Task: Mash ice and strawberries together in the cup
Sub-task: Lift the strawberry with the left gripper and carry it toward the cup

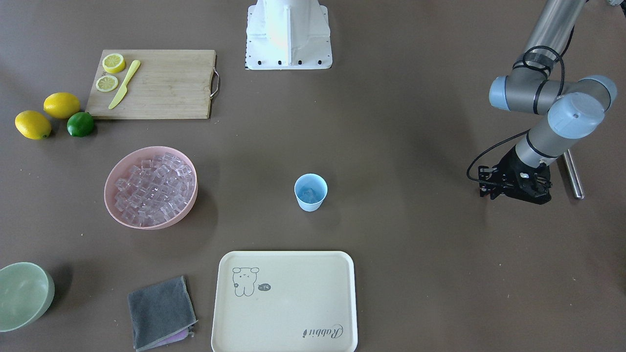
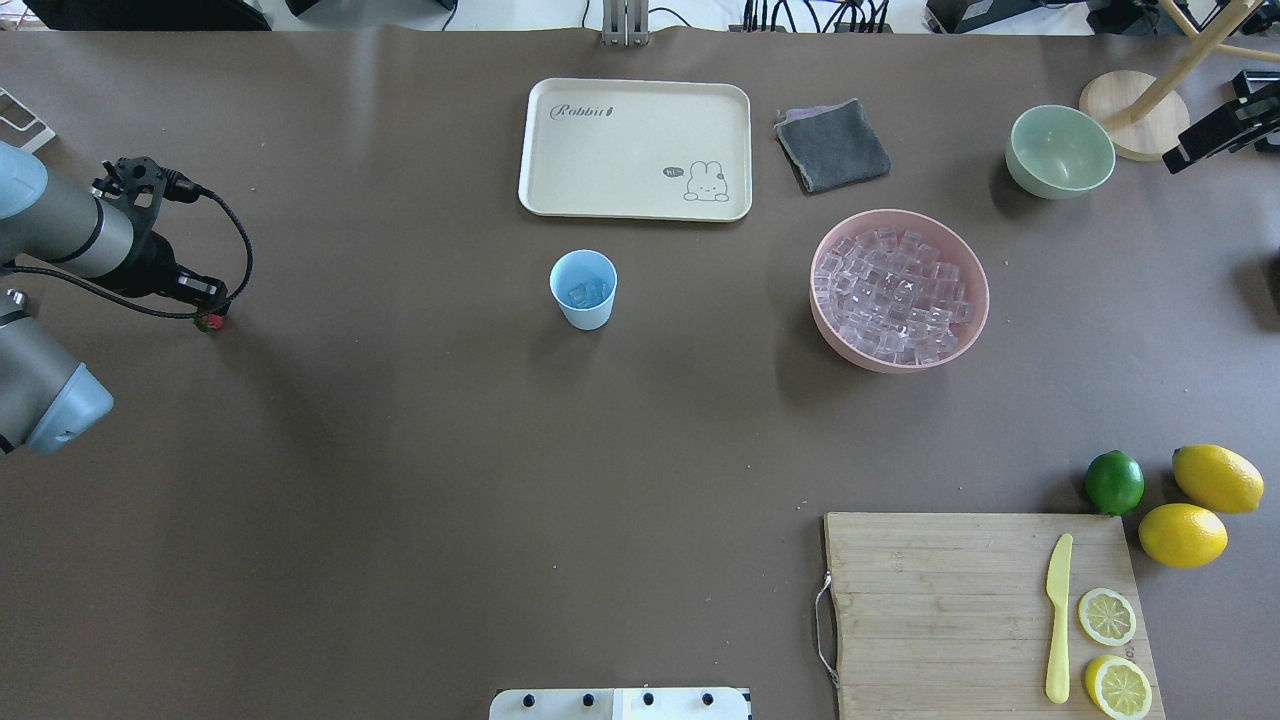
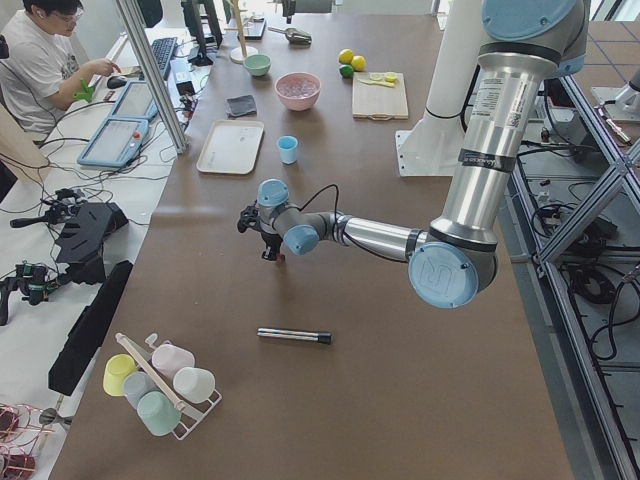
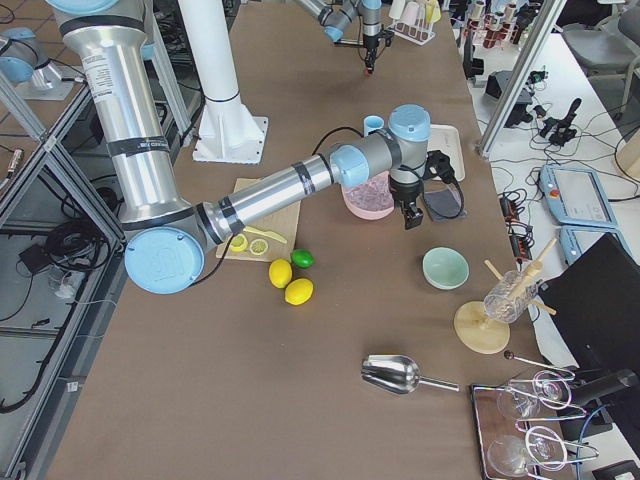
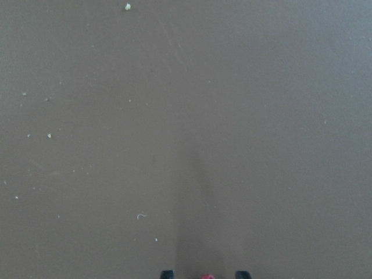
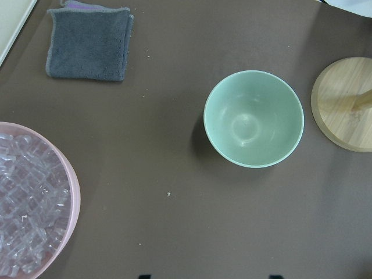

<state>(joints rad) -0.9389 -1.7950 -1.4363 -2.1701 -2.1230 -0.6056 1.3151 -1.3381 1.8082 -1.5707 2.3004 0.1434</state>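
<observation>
Exterior front-facing view: the cup (image 1: pixel 310 192) stood upright near the table's middle, with a little ice (image 1: pixel 309 195) at its bottom. Much more ice filled a pink bowl (image 1: pixel 161 226) well off to one side, and a tray (image 1: pixel 293 313) lay near the cup. The left gripper (image 1: pixel 516 191) hung far from the cup, beside a metal rod (image 1: pixel 572 176).

Overhead exterior view: the left gripper (image 2: pixel 207 312) was closing on the strawberry (image 2: pixel 208 322) at its tip, well apart from the cup (image 2: pixel 583 290).

Exterior left view: the left gripper (image 3: pixel 273 252) hung just above the table, between the rod (image 3: pixel 293 336) and the cup (image 3: pixel 288 150).

Exterior right view: the right gripper (image 4: pixel 411 218) hovered between the pink bowl (image 4: pixel 368 208) and a green bowl (image 4: pixel 445 268).

Left wrist-mounted view: two fingertips (image 5: pixel 167 273) showed at the bottom edge, closing on the strawberry (image 5: pixel 207 276) between them, with bare table beyond.

Right wrist-mounted view: the right gripper's fingertips (image 6: pixel 145 276) stood wide apart with nothing between them. Below lay the green bowl (image 6: pixel 254 73), a grey cloth (image 6: pixel 87 43) and part of the pink bowl (image 6: pixel 74 192) with its ice (image 6: pixel 26 215).
</observation>
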